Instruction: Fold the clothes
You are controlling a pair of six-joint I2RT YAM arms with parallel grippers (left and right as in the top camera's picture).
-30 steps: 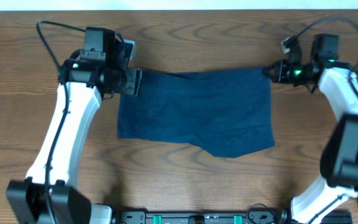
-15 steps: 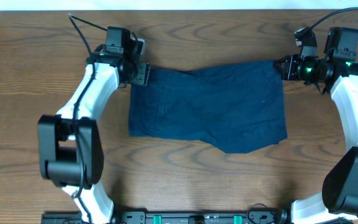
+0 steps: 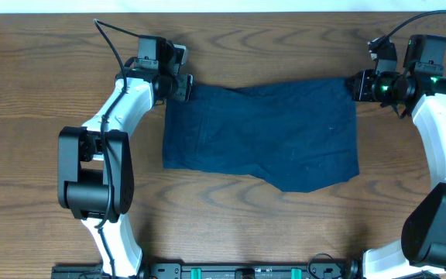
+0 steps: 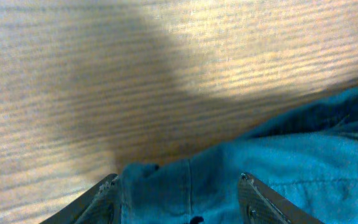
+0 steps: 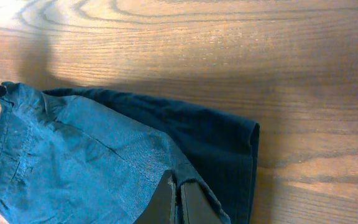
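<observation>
Currently we see the clothes (image 3: 262,136) partly lifted off the table (image 3: 53,46), our right gripper (image 3: 356,85) clamped on one far corner, our left gripper (image 3: 183,87) spread apart around the other.

Navy clothes (image 3: 262,136) partly lifted off table (image 3: 231,39)

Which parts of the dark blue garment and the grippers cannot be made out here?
Left gripper: overhead, its fingers hide under the wrist housing; the left wrist view is blurred.
Lower layers of the clothes: covered by the top layer overhead; both wrist views cut most of it off.
Right gripper: finger bases cut off at the right wrist view's bottom edge.
</observation>
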